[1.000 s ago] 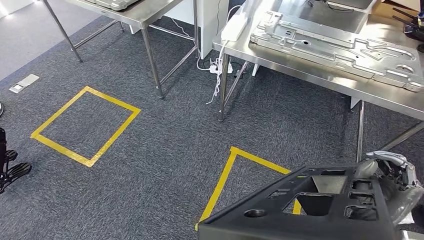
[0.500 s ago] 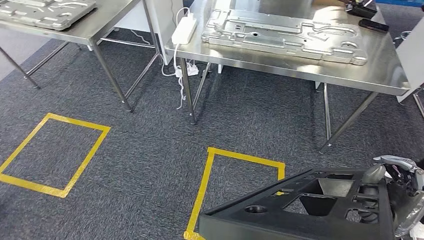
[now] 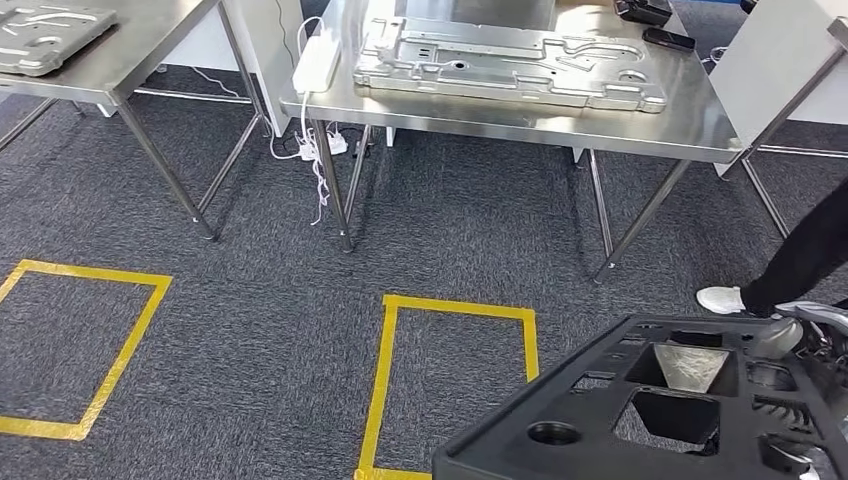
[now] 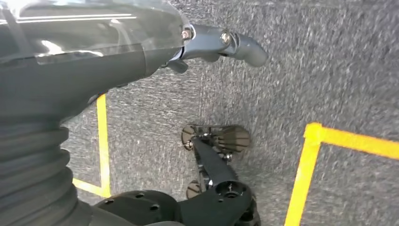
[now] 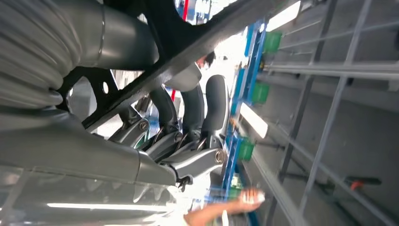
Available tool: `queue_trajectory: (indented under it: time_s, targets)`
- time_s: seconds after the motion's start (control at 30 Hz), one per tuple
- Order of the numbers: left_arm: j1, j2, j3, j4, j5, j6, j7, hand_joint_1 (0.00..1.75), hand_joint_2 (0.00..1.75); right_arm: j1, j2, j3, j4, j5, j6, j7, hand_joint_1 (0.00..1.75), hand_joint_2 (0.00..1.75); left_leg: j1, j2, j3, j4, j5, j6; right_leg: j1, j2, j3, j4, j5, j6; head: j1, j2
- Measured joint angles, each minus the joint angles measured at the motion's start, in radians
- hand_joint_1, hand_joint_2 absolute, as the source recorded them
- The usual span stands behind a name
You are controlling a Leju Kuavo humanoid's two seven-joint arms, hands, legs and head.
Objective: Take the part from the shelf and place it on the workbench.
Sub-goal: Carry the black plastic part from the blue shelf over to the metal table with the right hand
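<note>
Workshop: steel workbenches [image 3: 520, 118], taped floor squares [image 3: 455, 310].

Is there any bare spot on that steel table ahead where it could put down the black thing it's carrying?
The workbench has a bare strip along its near edge and right end. The big metal panel crowds the middle; a white power strip sits at the left edge.

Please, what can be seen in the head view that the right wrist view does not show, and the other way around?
Head view alone: the steel workbench with a flat metal panel on it, yellow tape squares on the grey carpet, and a person's white shoe. Right wrist view alone: grey ceiling beams and pipes, blue uprights with green tags, and a person's arm. Both share the black part and the right hand gripping it.
</note>
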Motion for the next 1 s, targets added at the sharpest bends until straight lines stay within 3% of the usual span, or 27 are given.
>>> queue_trajectory:
  time_s: [0.03,0.07,0.13,0.2,0.27,0.3,0.37,0.43,0.5,0.53,0.57,0.63,0.67,0.73,0.8,0.87,0.93,1.0]
  targets:
    - [0.0,0.001,0.002,0.0,0.0,0.0,0.0,0.0,1.75,0.002,0.001,0.0,0.003,-0.001,-0.004,-0.003,1.75,1.75,0.001,0.013,0.003,0.0,-0.003,-0.001,-0.001,-0.004,0.004,-0.011,0.018,0.001,0.003,0.0]
    - [0.0,0.002,0.003,0.0,0.0,-0.001,0.0,0.0,1.75,0.006,0.003,0.0,0.004,-0.001,-0.007,-0.007,1.75,1.75,0.002,0.025,0.007,0.0,-0.007,-0.004,-0.002,-0.012,0.03,-0.062,0.051,0.002,0.007,0.0]
    - [0.0,0.005,0.005,-0.001,-0.003,-0.001,0.001,0.0,1.75,0.014,0.007,0.0,0.005,-0.002,-0.012,-0.014,1.75,1.75,0.001,0.046,0.019,0.001,-0.017,-0.015,0.002,-0.054,0.1,-0.2,0.111,0.002,0.018,0.0]
    - [0.0,0.009,0.006,-0.002,-0.009,-0.002,0.006,0.0,1.75,0.025,0.015,0.0,0.006,-0.004,-0.017,-0.019,1.75,1.75,-0.006,0.063,0.029,-0.001,-0.026,-0.026,0.007,-0.08,0.133,-0.266,0.124,-0.003,0.02,0.0]
    - [0.001,0.012,0.006,-0.002,-0.017,-0.002,0.018,0.0,1.75,0.042,0.024,0.0,0.006,-0.007,-0.02,-0.022,1.75,1.75,-0.009,0.081,0.041,-0.01,-0.031,-0.035,0.008,-0.062,0.133,-0.268,0.119,-0.012,0.011,0.0]
    - [0.0,0.012,0.006,-0.002,-0.021,-0.001,0.024,0.0,1.75,0.05,0.03,0.0,0.007,-0.01,-0.019,-0.023,1.75,1.75,-0.007,0.076,0.046,-0.01,-0.036,-0.04,0.005,-0.051,0.135,-0.27,0.118,-0.018,0.005,0.0]
    - [0.001,0.013,0.005,-0.002,-0.027,0.0,0.036,0.0,1.75,0.06,0.041,-0.001,0.008,-0.017,-0.016,-0.023,1.75,1.75,-0.002,0.027,0.031,0.04,-0.072,-0.046,-0.002,-0.03,0.14,-0.274,0.118,-0.034,-0.006,0.0]
    - [0.007,0.016,0.005,-0.002,-0.03,0.002,0.046,0.0,1.75,0.064,0.052,-0.001,0.013,-0.022,-0.013,-0.025,1.75,1.75,-0.002,-0.027,-0.033,0.173,-0.135,-0.046,-0.004,-0.007,0.143,-0.274,0.116,-0.046,-0.02,0.0]
    - [0.015,0.022,0.005,-0.002,-0.033,0.005,0.055,0.0,1.75,0.069,0.063,-0.002,0.019,-0.026,-0.011,-0.028,1.75,1.75,-0.005,-0.039,-0.096,0.283,-0.163,-0.046,-0.003,0.021,0.148,-0.274,0.113,-0.05,-0.027,0.0]
    - [0.017,0.026,0.005,-0.002,-0.035,0.006,0.057,0.0,1.75,0.071,0.067,-0.002,0.022,-0.029,-0.01,-0.03,1.75,1.75,-0.005,-0.04,-0.104,0.285,-0.145,-0.044,-0.002,0.036,0.151,-0.273,0.112,-0.051,-0.029,0.0]
    - [0.017,0.029,0.005,-0.002,-0.036,0.007,0.059,0.0,1.75,0.072,0.072,-0.002,0.025,-0.031,-0.009,-0.033,1.75,1.75,-0.004,-0.044,-0.094,0.246,-0.11,-0.043,-0.002,0.05,0.155,-0.273,0.11,-0.05,-0.031,0.0]
    - [0.017,0.035,0.005,-0.002,-0.039,0.008,0.059,0.0,1.75,0.072,0.079,-0.002,0.028,-0.034,-0.008,-0.035,1.75,1.75,-0.002,-0.082,-0.045,0.109,-0.029,-0.037,-0.001,0.077,0.163,-0.272,0.105,-0.045,-0.034,0.0]
    - [0.017,0.038,0.005,-0.002,-0.039,0.009,0.057,0.0,1.75,0.07,0.081,-0.002,0.03,-0.034,-0.006,-0.036,1.75,1.75,-0.001,-0.104,-0.025,0.056,-0.006,-0.034,0.0,0.09,0.163,-0.271,0.104,-0.041,-0.035,0.0]
    - [0.015,0.043,0.005,-0.003,-0.039,0.008,0.041,0.0,1.75,0.068,0.084,-0.002,0.032,-0.031,-0.004,-0.036,1.75,1.75,-0.004,-0.124,-0.01,0.014,0.001,-0.029,-0.002,0.114,0.16,-0.273,0.104,-0.028,-0.035,0.0]
    - [0.01,0.045,0.006,-0.003,-0.038,0.002,0.009,0.0,1.75,0.067,0.085,-0.002,0.033,-0.026,-0.003,-0.036,1.75,1.75,-0.004,-0.101,-0.007,0.007,0.004,-0.02,-0.007,0.126,0.155,-0.276,0.107,-0.017,-0.035,0.0]
    - [0.005,0.046,0.006,-0.003,-0.036,-0.006,-0.023,0.0,1.75,0.06,0.086,-0.002,0.035,-0.022,-0.005,-0.036,1.75,1.75,0.002,-0.076,-0.003,-0.001,0.007,-0.01,-0.003,0.085,0.134,-0.24,0.084,-0.01,-0.026,0.0]
    - [0.003,0.047,0.006,-0.004,-0.036,-0.009,-0.041,0.0,1.75,0.047,0.087,-0.001,0.038,-0.017,-0.01,-0.038,1.75,1.75,0.004,-0.051,-0.002,-0.004,0.007,-0.004,0.001,0.026,0.075,-0.126,0.024,-0.006,-0.012,0.0]
    - [0.003,0.047,0.006,-0.004,-0.036,-0.009,-0.045,0.0,1.75,0.039,0.088,0.0,0.043,-0.005,-0.02,-0.041,1.75,1.75,0.005,-0.029,-0.002,-0.004,0.004,-0.003,-0.003,0.006,0.016,-0.011,-0.014,-0.001,-0.007,0.0]
